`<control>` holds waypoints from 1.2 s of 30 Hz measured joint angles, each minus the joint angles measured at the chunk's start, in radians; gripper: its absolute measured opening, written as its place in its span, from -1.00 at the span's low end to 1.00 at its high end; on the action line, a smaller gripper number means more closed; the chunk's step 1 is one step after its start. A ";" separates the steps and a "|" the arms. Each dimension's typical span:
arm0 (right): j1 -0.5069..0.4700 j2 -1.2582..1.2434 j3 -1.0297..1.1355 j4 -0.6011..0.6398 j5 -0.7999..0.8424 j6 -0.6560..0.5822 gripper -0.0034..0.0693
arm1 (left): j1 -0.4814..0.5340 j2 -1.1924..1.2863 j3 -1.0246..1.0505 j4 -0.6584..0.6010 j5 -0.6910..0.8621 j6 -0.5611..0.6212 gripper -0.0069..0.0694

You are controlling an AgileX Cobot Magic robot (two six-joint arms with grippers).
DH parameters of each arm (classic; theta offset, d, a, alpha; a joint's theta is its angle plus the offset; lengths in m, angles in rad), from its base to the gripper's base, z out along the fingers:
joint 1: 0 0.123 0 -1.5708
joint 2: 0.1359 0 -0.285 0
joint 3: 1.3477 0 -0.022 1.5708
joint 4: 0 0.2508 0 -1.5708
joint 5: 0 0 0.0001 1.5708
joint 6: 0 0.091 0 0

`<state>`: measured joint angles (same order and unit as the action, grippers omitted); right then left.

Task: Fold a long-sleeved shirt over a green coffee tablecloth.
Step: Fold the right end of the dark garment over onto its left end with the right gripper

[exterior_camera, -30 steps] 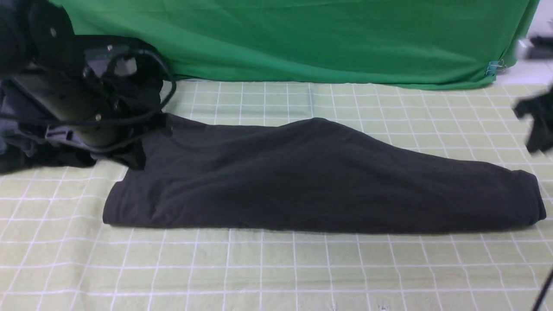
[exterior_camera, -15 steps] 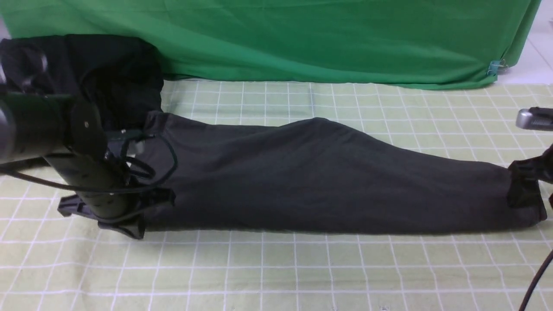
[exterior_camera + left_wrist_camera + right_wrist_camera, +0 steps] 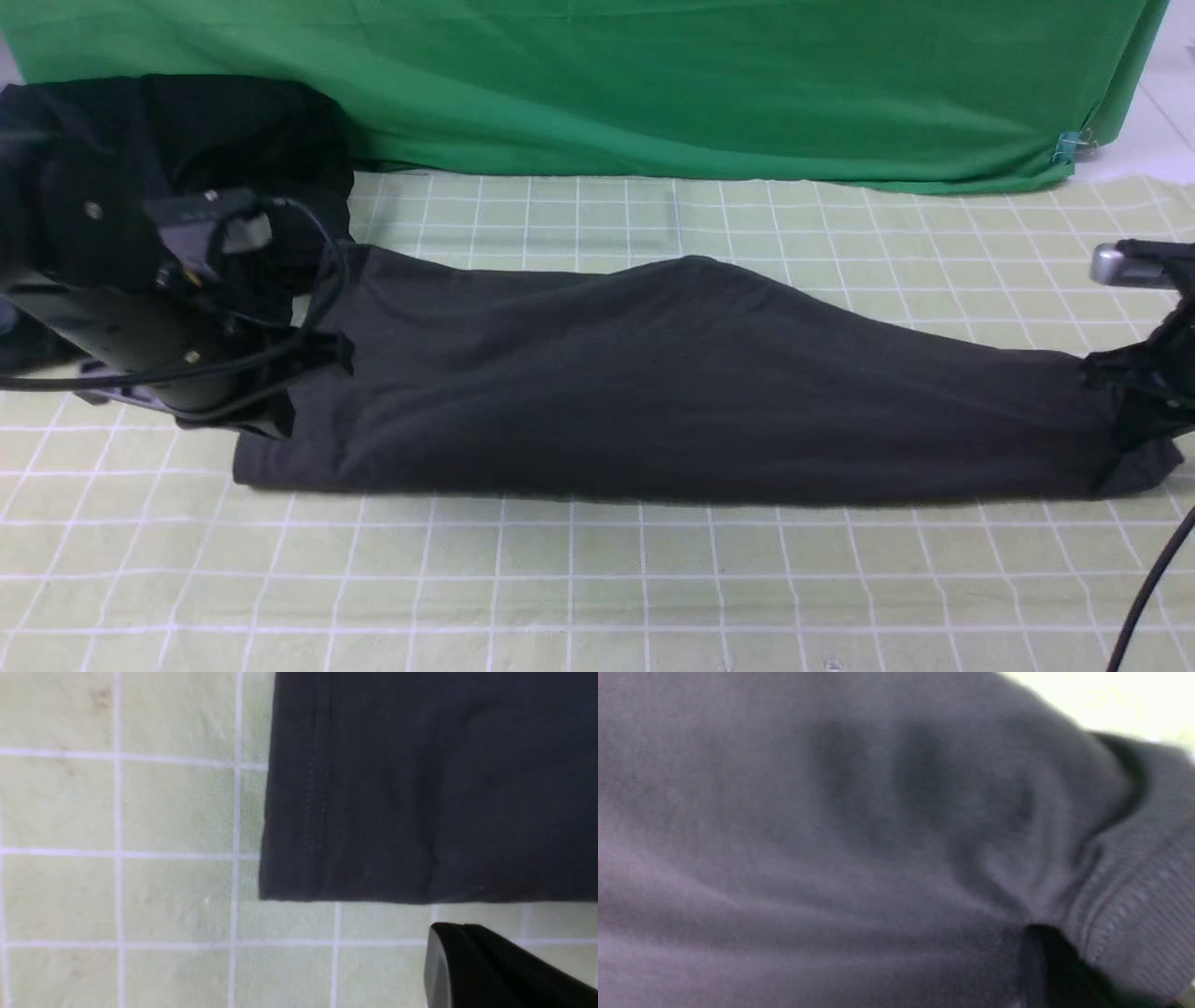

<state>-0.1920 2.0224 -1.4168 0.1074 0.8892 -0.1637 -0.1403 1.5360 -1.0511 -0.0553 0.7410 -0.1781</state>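
Room light soft and even, bright overall, no glare. Front view sharp: the tablecloth (image 3: 597, 579) grid reads crisp, with a thin shadow under the near edge of the shirt (image 3: 672, 383). Left wrist view slightly soft, but the stitching is legible. Right wrist view badly out of focus, with one corner washed out white.
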 joint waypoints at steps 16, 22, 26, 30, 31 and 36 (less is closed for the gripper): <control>0.073 -0.184 -0.395 0.052 0.309 0.092 -0.87 | 0.087 -0.145 0.000 0.055 0.061 -0.057 -0.83; 0.316 -0.196 -0.485 0.091 0.317 0.123 -0.87 | 0.094 -0.137 0.000 0.050 0.061 -0.057 -0.83; 0.502 -0.194 -0.500 0.100 0.242 0.164 -0.87 | 0.095 -0.137 0.000 0.050 0.061 -0.057 -0.83; 0.691 -0.158 -0.504 0.107 0.124 0.222 -0.87 | 0.095 -0.137 0.000 0.050 0.061 -0.057 -0.83; 0.712 -0.147 -0.504 0.108 0.111 0.229 -0.87 | 0.095 -0.137 0.000 0.050 0.061 -0.057 -0.83; 0.837 -0.036 -0.504 0.110 0.018 0.274 -0.87 | 0.095 -0.137 0.000 0.038 0.061 -0.057 -0.83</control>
<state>0.6450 1.9864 -1.9203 0.2170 0.9077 0.1107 -0.0454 1.3991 -1.0511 -0.0176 0.8023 -0.2352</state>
